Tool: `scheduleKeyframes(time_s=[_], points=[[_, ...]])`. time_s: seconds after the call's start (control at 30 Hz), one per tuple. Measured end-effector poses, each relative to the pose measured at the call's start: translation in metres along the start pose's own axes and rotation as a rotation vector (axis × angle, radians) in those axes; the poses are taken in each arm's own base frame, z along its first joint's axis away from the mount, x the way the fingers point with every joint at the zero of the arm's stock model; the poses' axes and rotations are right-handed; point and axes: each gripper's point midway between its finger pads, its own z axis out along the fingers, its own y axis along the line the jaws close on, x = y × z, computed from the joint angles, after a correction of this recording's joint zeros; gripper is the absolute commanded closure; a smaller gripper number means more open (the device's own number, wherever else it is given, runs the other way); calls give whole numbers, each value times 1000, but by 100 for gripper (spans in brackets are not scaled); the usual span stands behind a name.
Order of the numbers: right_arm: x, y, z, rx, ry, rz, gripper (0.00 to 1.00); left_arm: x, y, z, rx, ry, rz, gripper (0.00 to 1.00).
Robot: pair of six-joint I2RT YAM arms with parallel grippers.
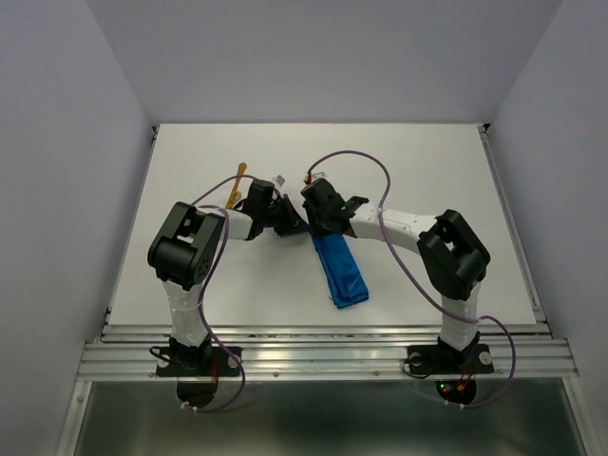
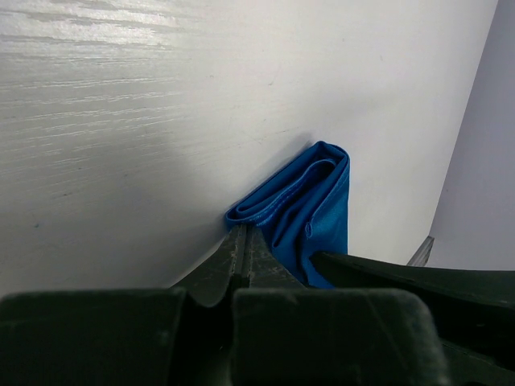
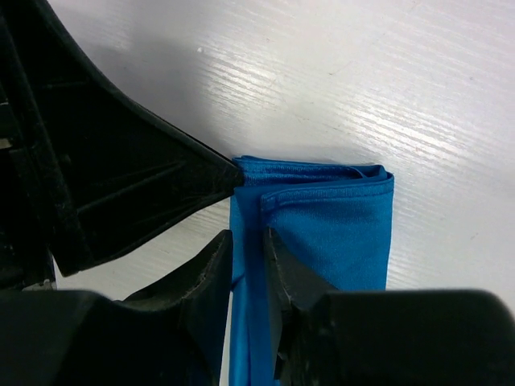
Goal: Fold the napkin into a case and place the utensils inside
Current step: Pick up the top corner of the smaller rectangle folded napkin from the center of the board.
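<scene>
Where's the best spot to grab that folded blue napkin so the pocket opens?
Probably the top layer's hemmed edge at the far end of the napkin, pinched from above: that flap lies flat atop the layers beneath, so a shallow pinch should lift it alone.

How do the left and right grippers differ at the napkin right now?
The left gripper has its fingers pressed together; the right gripper has its fingers slightly apart. The left gripper's tip meets a corner of the folded napkin; the right gripper straddles the edge beside that corner, with blue cloth showing in its gap. Whether either one pinches cloth is unclear. Both are black and sit low at the napkin's far end.
</scene>
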Motion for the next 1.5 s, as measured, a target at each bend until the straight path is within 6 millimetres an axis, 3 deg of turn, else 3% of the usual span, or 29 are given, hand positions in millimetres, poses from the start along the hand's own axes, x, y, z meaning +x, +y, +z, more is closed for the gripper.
scheduleKeyframes(time_s=[0.07, 0.27, 0.8, 1.23, 1.37, 1.43, 1.5], points=[[-1, -1, -2, 1, -5, -10, 64, 0, 0, 0, 0, 0, 0, 100], [0, -5, -3, 13, 1, -52, 59, 0, 0, 0, 0, 0, 0, 100], [8, -8, 4, 24, 31, -117, 58, 0, 0, 0, 0, 0, 0, 100], [8, -12, 12, 71, 32, -132, 74, 0, 0, 0, 0, 0, 0, 100], [8, -15, 12, 88, 30, -126, 85, 0, 0, 0, 0, 0, 0, 100], [8, -16, 12, 93, 28, -120, 96, 0, 0, 0, 0, 0, 0, 100], [8, -16, 12, 96, 27, -117, 99, 0, 0, 0, 0, 0, 0, 100]])
